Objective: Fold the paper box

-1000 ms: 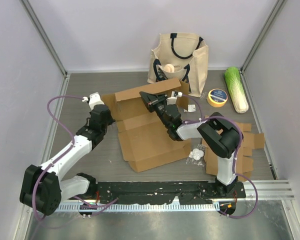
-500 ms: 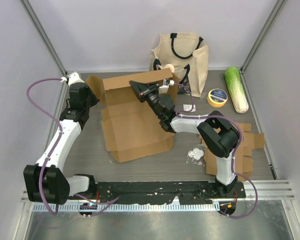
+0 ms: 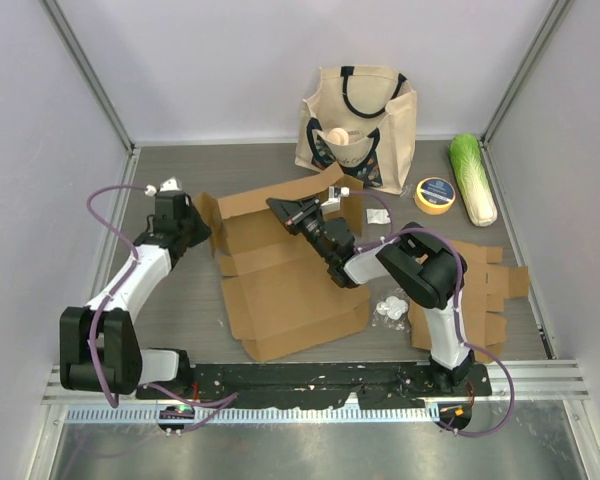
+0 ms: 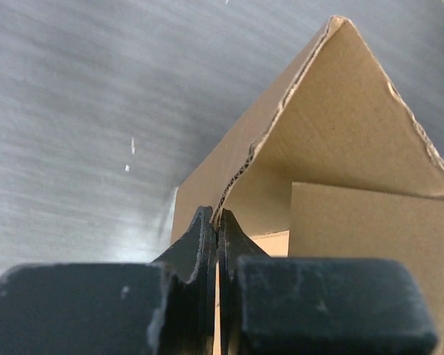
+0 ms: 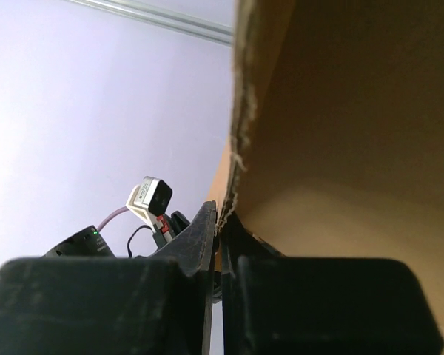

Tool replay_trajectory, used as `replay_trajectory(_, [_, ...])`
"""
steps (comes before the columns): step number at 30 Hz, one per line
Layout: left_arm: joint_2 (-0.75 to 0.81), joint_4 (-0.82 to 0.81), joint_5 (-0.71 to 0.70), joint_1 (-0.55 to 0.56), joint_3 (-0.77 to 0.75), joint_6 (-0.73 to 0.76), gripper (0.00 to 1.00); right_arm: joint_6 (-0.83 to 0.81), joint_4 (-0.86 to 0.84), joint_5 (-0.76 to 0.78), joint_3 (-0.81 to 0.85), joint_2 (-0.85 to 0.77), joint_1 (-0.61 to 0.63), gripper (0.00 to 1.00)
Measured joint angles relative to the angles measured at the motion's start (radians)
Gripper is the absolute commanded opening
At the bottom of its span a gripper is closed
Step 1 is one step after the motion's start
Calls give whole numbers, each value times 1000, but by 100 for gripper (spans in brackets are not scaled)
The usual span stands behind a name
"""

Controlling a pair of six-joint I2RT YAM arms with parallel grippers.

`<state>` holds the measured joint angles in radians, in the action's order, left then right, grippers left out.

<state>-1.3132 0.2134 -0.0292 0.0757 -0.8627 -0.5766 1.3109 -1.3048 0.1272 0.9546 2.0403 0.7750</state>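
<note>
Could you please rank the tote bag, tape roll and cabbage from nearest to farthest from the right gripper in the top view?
From the right gripper:
1. Tote bag, behind it at the back.
2. Tape roll, off to its right.
3. Cabbage, farthest right by the wall.

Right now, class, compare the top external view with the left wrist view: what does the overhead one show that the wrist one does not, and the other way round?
Only the top external view shows the whole part-folded cardboard box, the right gripper at its raised far panel, the tote bag, the tape roll and the cabbage. Only the left wrist view shows, close up, the left gripper shut on a flap's corrugated edge. Both show the box, the left gripper and the grey table.
</note>
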Motion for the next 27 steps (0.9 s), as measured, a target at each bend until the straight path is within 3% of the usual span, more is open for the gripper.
replay_trajectory(12, [172,15,34,3,172,-61,17,-15,-85,-50,-96,8,8,1])
replay_trajectory(27, [320,101,240,1,177,-122,15,6,-127,-70,-140,6,10,1])
